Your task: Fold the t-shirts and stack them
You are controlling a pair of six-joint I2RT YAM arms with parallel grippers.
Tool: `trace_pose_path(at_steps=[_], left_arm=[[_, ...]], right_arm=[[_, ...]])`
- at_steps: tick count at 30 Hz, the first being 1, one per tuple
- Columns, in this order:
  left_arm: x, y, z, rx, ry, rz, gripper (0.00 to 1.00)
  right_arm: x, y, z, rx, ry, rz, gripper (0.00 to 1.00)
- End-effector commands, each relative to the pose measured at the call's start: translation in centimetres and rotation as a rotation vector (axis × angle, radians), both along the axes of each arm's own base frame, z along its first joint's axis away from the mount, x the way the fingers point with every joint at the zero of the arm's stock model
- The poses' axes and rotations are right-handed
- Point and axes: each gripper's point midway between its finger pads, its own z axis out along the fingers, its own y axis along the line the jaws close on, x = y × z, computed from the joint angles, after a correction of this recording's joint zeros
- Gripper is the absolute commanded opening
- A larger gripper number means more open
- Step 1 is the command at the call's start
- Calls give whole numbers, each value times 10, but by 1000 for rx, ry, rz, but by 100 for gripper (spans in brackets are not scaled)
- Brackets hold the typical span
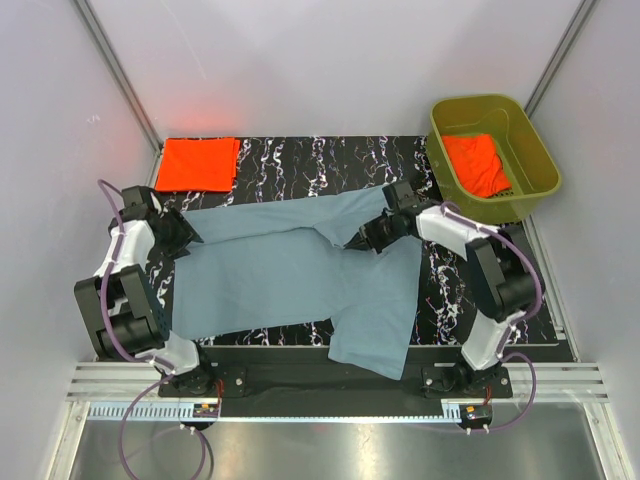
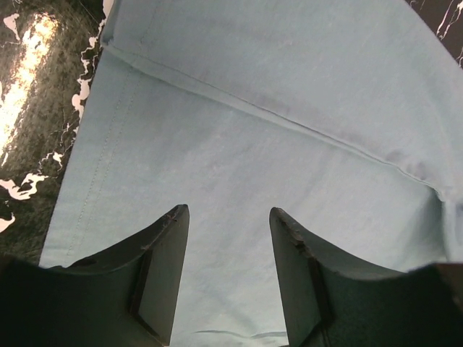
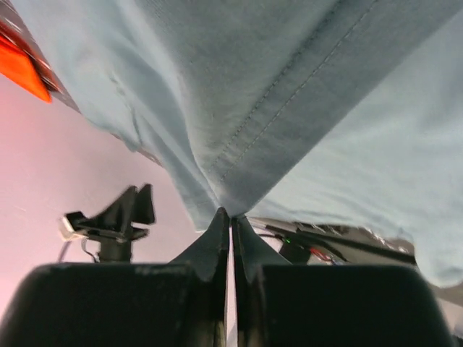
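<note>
- blue-grey t-shirt [image 1: 290, 275]: spread across the middle of the black marbled table [image 1: 300, 155], one end draped over the near edge at 5 o'clock, probably laid out flat for folding.
- olive tub [image 1: 545, 170], at 2 o'clock: holds a crumpled orange-red t-shirt [image 1: 478, 163], likely awaiting its turn.
- folded orange-red t-shirt [image 1: 198, 164], at 11 o'clock: probably the stack's base.
- right gripper [image 3: 230, 217]: jaws closed on a pinch of blue-grey cloth at the shirt's 1 o'clock side, apparently to carry a fold.
- left gripper [image 2: 228, 217]: jaws apart over the shirt's 9 o'clock edge, gripping nothing, seemingly ready to take that side.
</note>
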Motion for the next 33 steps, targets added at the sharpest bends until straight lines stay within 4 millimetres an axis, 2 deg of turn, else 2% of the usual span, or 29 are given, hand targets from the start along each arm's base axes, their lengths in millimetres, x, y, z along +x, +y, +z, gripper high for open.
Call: trace_pose_path(at_steps=[1, 2, 4, 6, 7, 8, 9, 10, 11, 12, 13, 14, 15, 17, 18, 19, 21, 22, 23, 24, 26, 27, 29, 33], left_arm=[[1, 2, 15, 39, -55, -33, 54], [0, 2, 14, 38, -53, -37, 54], [-4, 1, 13, 35, -40, -42, 55], [-8, -1, 12, 34, -38, -48, 56], [-9, -1, 13, 36, -39, -47, 56], [-10, -2, 13, 33, -40, -48, 56], [-11, -4, 15, 28, -44, -45, 56], [-12, -6, 15, 17, -45, -44, 56], [-11, -10, 17, -1, -52, -46, 56], [-9, -12, 19, -2, -57, -45, 56], [-8, -12, 21, -1, -62, -44, 56], [-6, -14, 21, -4, -63, -49, 56], [-2, -14, 24, -8, -72, -50, 56], [3, -14, 26, -14, -78, -49, 56], [10, -12, 29, -15, -90, -49, 56], [14, -12, 30, -19, -92, -48, 56], [26, -8, 31, -20, -102, -45, 56], [30, -6, 31, -19, -103, -43, 56], [35, -4, 25, -24, -85, -33, 56], [42, -1, 29, -20, -100, -29, 56], [51, 1, 21, -32, -86, -23, 56], [59, 3, 23, -27, -98, -24, 55], [65, 9, 12, -24, -74, -17, 55], [82, 25, 4, -10, -76, -3, 55]], right_arm=[[-40, 13, 19, 7, 75, -69, 6], [-50, 17, 26, 20, 72, -53, 31], [-63, 12, 23, 19, 79, -39, 50], [-71, 7, 39, 15, 15, 11, 58], [-71, 4, 56, 16, -47, 33, 59], [-71, 0, 63, -4, -122, 95, 63], [-62, -11, 72, -3, -177, 108, 65], [-44, -20, 95, -11, -279, 125, 65], [-35, -43, 89, -161, -388, 216, 66], [-20, -60, 95, -251, -457, 244, 67], [5, -66, 110, -320, -538, 279, 68], [14, -86, 103, -462, -565, 350, 68], [28, -97, 105, -538, -584, 358, 66], [66, -117, 109, -721, -670, 404, 65], [78, -123, 107, -775, -680, 406, 65], [93, -127, 97, -821, -671, 411, 62], [110, -133, 86, -877, -675, 444, 59], [121, -135, 71, -904, -646, 453, 58], [127, -137, 66, -919, -641, 466, 57], [133, -137, 61, -930, -638, 474, 56], [150, -145, 46, -989, -620, 476, 53], [156, -147, 41, -1000, -613, 483, 52], [172, -147, 30, -1033, -617, 518, 52], [192, -158, 17, -1072, -603, 498, 57]])
